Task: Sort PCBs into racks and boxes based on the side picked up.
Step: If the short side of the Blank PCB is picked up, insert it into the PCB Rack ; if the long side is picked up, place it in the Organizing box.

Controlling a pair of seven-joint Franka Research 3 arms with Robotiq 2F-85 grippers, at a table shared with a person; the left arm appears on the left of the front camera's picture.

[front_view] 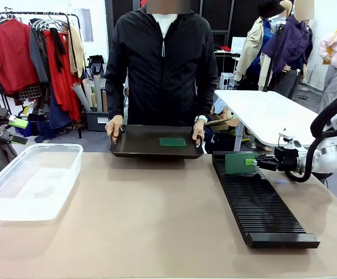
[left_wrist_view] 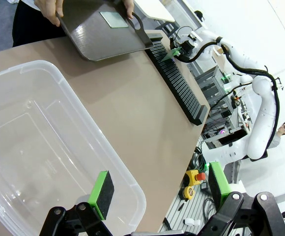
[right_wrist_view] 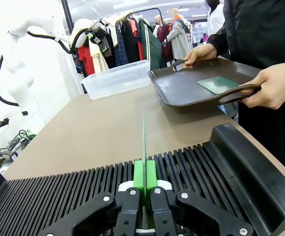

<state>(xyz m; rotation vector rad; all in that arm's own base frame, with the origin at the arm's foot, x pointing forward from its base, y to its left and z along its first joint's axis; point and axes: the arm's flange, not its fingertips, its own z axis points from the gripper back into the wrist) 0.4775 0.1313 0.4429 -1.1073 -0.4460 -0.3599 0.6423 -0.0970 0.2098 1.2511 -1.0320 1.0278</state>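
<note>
Right gripper (front_view: 254, 163) pinches a PCB (front_view: 236, 163) on edge, upright over the far end of the rack (front_view: 261, 206). Whether its lower edge touches the ribs I cannot tell. Slots toward the rack's near end lie free. Just beyond the rack's far left corner, a person (front_view: 162, 64) holds a dark tray (front_view: 122, 152) carrying a second PCB (front_view: 172, 142). Left gripper (left_wrist_view: 159, 191), fingers spread, hangs over the clear box (front_view: 29, 197), well left of the rack, with bare table (front_view: 157, 221) between.
</note>
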